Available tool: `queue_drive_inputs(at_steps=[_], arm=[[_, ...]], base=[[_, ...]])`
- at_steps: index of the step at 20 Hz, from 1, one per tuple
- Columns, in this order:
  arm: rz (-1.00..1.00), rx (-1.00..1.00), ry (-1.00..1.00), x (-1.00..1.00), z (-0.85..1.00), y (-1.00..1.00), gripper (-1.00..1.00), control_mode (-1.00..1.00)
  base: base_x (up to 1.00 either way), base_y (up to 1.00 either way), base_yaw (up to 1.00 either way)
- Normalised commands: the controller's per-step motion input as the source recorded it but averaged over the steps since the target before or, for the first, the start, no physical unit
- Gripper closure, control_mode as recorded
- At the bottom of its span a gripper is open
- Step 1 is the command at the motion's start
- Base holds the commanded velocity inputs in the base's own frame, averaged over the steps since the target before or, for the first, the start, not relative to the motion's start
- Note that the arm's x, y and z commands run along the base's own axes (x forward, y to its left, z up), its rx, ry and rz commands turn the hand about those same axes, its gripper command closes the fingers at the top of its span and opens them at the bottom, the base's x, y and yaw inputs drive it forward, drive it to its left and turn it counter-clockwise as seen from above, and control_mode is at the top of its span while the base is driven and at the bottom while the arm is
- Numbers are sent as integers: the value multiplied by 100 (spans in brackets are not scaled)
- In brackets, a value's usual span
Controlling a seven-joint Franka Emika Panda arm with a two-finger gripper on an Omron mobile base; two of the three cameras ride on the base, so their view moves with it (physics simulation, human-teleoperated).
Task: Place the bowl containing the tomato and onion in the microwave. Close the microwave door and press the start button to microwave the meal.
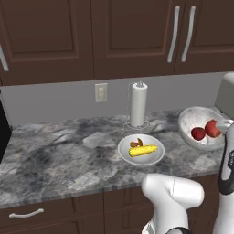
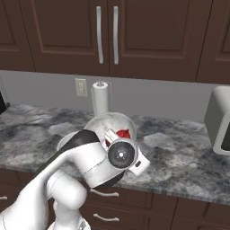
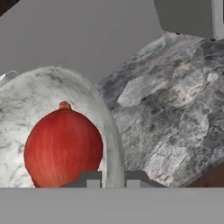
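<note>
While the jaws pinch the rim of the tilted bowl (image 1: pixel 201 128) above the surface (image 1: pixel 68 155), level it so the onion (image 3: pixel 63 148) stays inside.

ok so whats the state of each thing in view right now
bowl: lifted off the counter, tilted, rim pinched by the gripper
gripper: shut on the bowl's rim
two red items: inside the tilted bowl
white dish: flat on the counter, holding a corn cob
paper towel roll: upright on its holder
upper cabinet doors: closed
</note>
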Motion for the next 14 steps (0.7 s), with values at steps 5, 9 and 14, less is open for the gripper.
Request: queue_drive_inputs(at_steps=[5, 9, 14], arm=[[15, -21, 0, -35, 63, 69, 100, -100], [17, -22, 0, -35, 45, 71, 100, -100], [12, -20, 0, -17, 35, 60, 100, -100]], base=[[0, 0, 0], [0, 0, 0], [0, 0, 0]])
